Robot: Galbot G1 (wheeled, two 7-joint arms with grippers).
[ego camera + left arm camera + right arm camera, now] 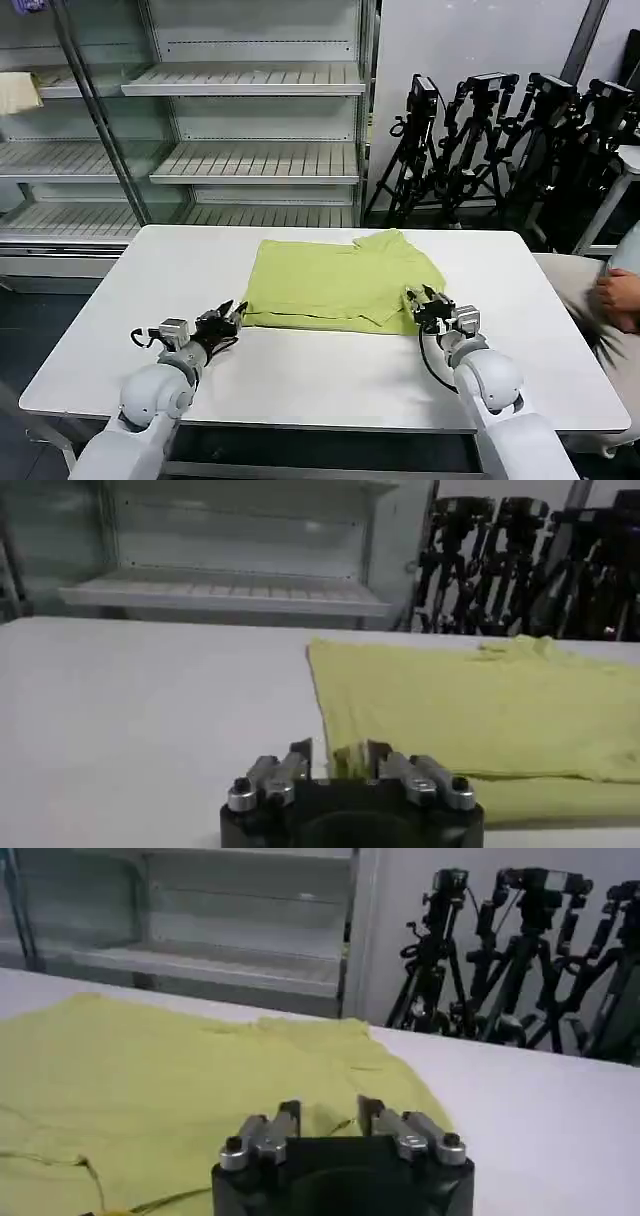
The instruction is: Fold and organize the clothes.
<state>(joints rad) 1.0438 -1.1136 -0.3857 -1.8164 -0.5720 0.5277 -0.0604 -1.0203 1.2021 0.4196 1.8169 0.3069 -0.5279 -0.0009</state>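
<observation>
Both grippers hover low over the white counter [90, 330] at the near corners of a partly folded yellow-green T-shirt [335, 280]. The left gripper [232, 316] sits at the shirt's near left corner, its fingers [298, 760] slightly parted with the fabric edge between them. The right gripper [418, 302] lies over the shirt's near right edge, its fingers [285, 1118] parted with cloth beneath and between them.
</observation>
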